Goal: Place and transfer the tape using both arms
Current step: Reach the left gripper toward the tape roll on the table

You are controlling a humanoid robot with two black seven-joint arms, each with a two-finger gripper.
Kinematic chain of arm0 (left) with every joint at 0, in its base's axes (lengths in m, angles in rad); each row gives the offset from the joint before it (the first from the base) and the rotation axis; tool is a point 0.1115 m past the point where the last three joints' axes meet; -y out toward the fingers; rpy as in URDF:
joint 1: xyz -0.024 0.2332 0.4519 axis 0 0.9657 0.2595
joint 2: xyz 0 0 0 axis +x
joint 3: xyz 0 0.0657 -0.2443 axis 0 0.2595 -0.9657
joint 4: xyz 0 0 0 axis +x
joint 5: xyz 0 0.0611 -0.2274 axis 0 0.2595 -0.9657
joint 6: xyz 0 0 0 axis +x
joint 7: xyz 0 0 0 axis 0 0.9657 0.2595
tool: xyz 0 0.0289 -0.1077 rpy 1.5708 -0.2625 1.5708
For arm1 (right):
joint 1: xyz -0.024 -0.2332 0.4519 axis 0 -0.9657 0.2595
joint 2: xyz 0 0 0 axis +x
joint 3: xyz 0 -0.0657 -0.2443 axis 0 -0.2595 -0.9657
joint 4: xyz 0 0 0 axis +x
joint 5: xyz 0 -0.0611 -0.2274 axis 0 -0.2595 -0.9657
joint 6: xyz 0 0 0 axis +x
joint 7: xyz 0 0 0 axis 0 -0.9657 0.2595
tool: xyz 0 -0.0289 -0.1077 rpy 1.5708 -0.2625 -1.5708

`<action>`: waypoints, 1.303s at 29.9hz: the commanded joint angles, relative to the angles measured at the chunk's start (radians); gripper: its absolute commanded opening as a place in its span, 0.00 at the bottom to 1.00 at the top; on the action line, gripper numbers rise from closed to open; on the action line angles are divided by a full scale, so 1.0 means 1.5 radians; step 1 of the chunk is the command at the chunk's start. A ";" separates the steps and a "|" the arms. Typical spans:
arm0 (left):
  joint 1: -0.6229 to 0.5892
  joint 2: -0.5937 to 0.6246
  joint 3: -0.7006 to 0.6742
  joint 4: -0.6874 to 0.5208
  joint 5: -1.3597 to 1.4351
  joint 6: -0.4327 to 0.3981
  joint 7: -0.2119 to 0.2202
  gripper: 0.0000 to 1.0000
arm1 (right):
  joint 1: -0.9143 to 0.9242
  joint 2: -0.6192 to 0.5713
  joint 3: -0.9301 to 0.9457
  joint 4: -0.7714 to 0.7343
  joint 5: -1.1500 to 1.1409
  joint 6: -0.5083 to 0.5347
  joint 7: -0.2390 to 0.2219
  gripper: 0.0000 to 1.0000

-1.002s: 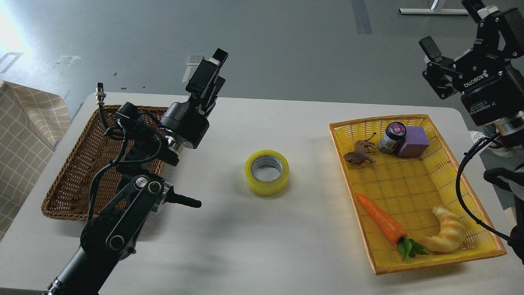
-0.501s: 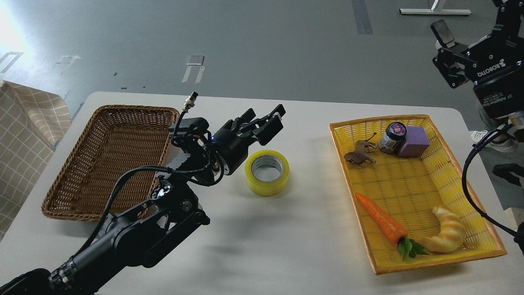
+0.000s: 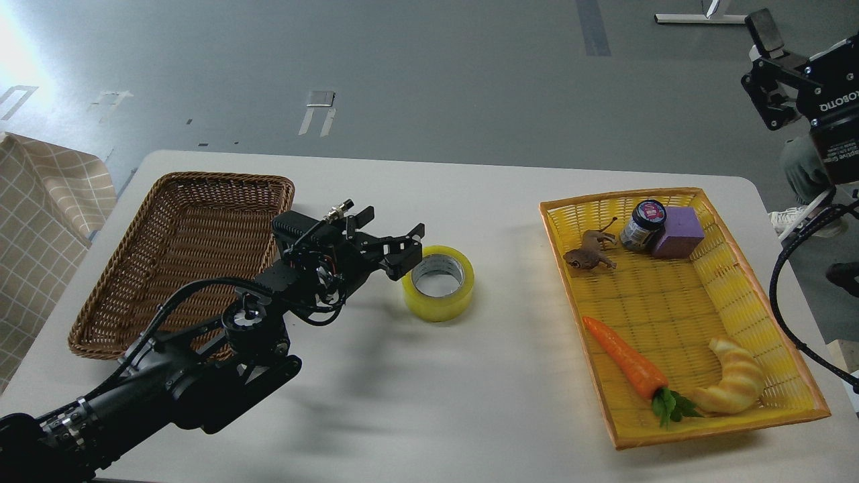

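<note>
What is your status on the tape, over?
Left end effector open, at the tape's left rim, not gripping. Right end effector raised far right, state unclear. Tape flat on table, path clear.

The surface (image 3: 510,376) is a pale, matte tabletop with rounded far corners; three items rest directly on it. A brown wicker basket (image 3: 134,295) lies near the left edge, toward the far left corner; its long axis runs from far to near. The tape (image 3: 438,282) lies flat near the middle of the surface, core opening facing up, well apart from both baskets. A yellow woven basket (image 3: 678,282) with an orange rim occupies the right side, extending from near the far right corner toward the near edge; its right rim runs close to the right edge.
</note>
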 commanded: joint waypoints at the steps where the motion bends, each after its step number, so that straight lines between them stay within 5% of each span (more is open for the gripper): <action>1: 0.002 -0.003 0.006 -0.020 0.000 -0.003 -0.002 0.98 | 0.000 0.000 0.000 0.000 0.001 0.000 0.000 1.00; 36: -0.009 -0.056 0.029 0.056 -0.025 -0.069 0.005 0.96 | -0.035 0.001 0.001 0.004 0.001 0.000 -0.001 1.00; 38: -0.009 -0.055 0.029 0.057 -0.024 -0.078 0.005 0.93 | -0.037 0.001 0.001 0.005 0.001 0.000 -0.001 1.00; 39: -0.007 -0.053 0.030 0.056 -0.023 -0.083 0.000 0.84 | -0.037 0.001 0.000 0.004 0.001 0.000 -0.001 1.00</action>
